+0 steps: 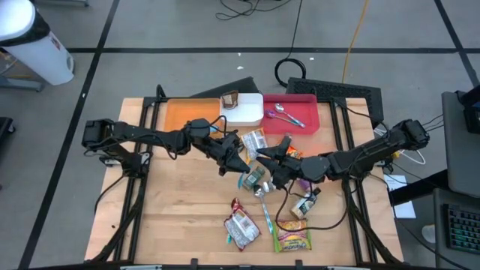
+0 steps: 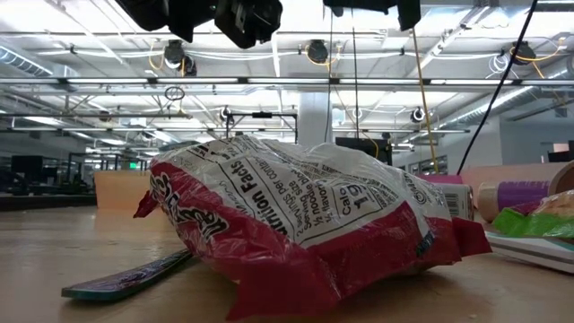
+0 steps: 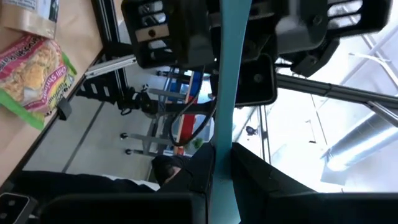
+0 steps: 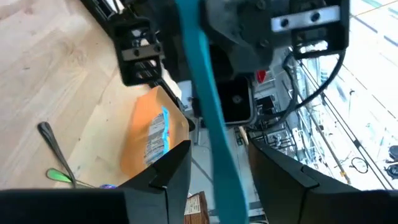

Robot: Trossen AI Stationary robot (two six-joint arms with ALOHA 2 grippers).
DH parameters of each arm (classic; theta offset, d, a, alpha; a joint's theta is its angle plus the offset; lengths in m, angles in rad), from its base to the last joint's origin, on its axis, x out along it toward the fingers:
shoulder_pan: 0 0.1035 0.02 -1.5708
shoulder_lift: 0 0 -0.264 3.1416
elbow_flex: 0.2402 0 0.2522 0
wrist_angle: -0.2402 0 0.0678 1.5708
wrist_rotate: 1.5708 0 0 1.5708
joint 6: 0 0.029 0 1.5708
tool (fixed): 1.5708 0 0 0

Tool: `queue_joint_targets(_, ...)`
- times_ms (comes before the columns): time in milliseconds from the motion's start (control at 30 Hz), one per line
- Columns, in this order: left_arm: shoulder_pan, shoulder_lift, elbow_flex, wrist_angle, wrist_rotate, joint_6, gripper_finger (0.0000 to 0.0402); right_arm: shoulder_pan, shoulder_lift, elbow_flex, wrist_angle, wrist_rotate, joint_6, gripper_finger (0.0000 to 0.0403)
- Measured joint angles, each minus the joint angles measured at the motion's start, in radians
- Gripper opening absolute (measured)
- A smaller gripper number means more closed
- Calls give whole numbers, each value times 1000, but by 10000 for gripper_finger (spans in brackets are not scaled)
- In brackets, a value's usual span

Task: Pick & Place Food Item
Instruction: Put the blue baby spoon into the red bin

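Up above the desk (image 1: 172, 202), the left hand (image 3: 221, 180) pinches a teal utensil (image 3: 225, 93); the right hand's (image 4: 214, 168) fingers straddle it, not clamped.

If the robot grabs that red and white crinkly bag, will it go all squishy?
Probably. The red and white bag looks puffed and wrinkled, so it likely dents and crackles. It seems light for its size. Its shiny wrapper might slip, though lying flat it shouldn't roll.

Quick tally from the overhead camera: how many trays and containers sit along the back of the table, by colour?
Flat orange tray: 1
Red rectangular tray: 1
White rounded container: 1
Total: 3
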Motion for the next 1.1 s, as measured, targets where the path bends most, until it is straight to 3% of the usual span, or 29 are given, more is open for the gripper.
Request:
queue_joint_targets(567,-1,-1,0,0,-1,8,42,-12,0,0,0,-1,21,47)
queue_joint_targets(1100,-3,-1,0,-2,-65,165,53,0,1,-1,0,13,50,43)
